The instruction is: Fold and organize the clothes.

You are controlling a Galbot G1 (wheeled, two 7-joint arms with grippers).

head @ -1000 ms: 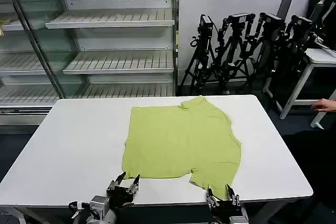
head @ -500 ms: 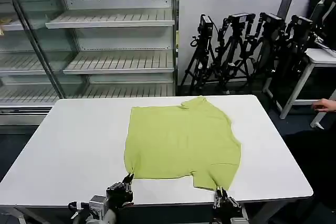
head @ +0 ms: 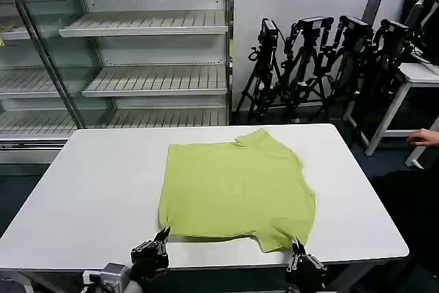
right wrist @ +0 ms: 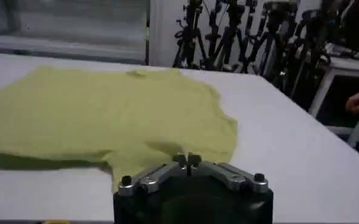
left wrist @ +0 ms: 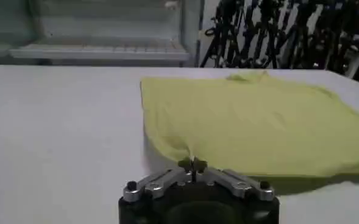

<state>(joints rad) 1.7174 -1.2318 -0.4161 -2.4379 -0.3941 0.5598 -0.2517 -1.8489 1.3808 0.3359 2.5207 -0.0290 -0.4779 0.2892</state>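
Two grippers sit at our near edge of the white table (head: pixel 96 190), each clenched on the near side of the lime-green T-shirt (head: pixel 236 186). Our left gripper (head: pixel 163 235) pinches the shirt's near left corner, its fingertips (left wrist: pixel 185 164) pressed together on a small peak of fabric. Our right gripper (head: pixel 297 246) grasps the near right corner, the cloth bunching up at its tips (right wrist: pixel 180 161). Between them the shirt's near edge is lifted, and the rest lies spread flat across the middle of the table, collar toward the right side
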